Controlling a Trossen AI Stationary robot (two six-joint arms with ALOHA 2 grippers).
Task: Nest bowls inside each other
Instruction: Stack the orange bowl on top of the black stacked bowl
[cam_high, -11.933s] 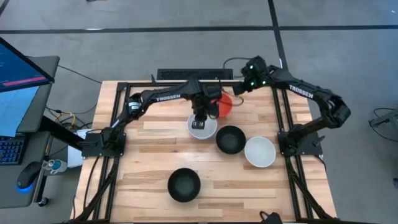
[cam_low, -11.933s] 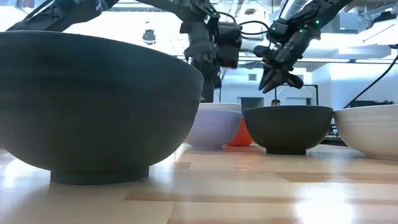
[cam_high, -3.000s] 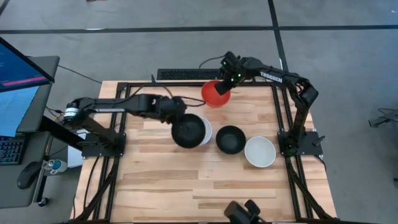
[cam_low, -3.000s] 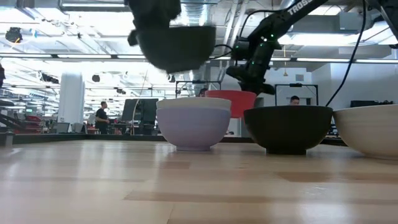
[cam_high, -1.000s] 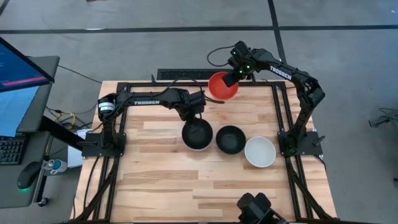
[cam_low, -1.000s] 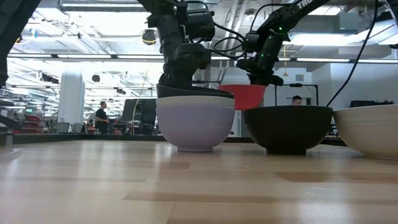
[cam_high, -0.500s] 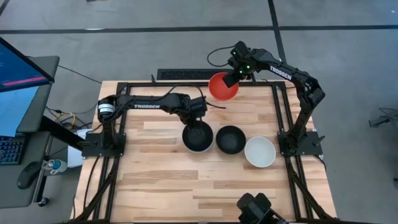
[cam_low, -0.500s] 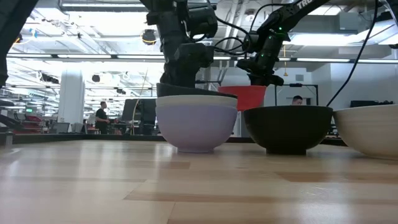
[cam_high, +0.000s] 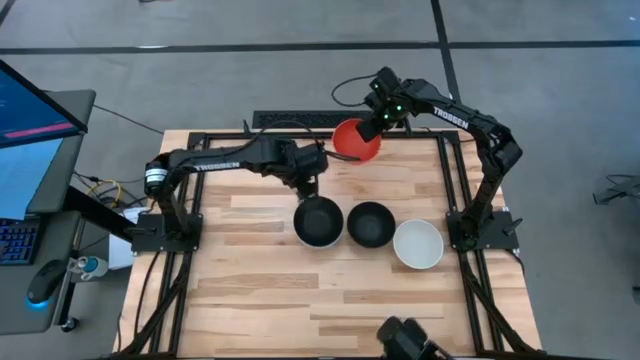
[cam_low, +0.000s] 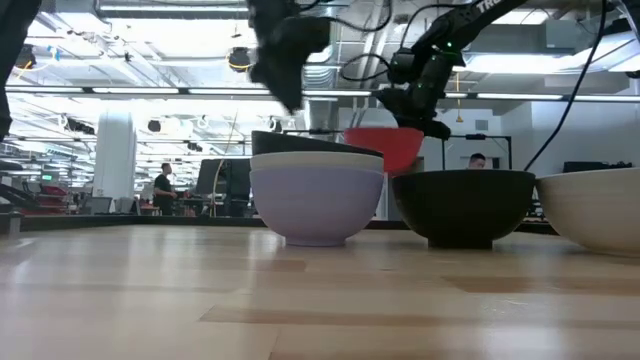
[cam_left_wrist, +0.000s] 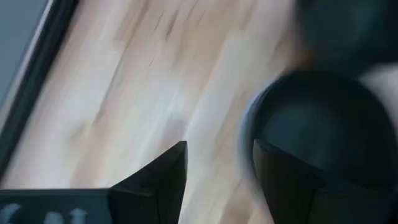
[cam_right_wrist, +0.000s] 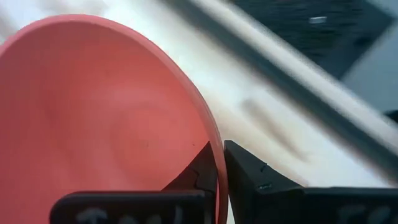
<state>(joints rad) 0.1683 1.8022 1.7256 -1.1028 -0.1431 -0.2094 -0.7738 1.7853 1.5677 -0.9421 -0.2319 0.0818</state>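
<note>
- Left gripper (cam_high: 311, 181) has let go of the black bowl (cam_high: 318, 220) and lifted off, fingers spread and empty; that bowl now sits nested in the white-and-lavender stack (cam_low: 316, 195) at table centre.
- Right gripper (cam_high: 373, 126) pinches the red bowl (cam_high: 357, 141) by its rim, held above the far edge.
- Loose black bowl (cam_high: 371, 223) and white bowl (cam_high: 418, 243) left to nest.

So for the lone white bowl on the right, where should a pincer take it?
Probably on the rim, from above. The white bowl sits upright and open, so one finger can go inside and one outside the thin wall. Its side away from the black bowl looks bare, while that bowl crowds the other side.
</note>
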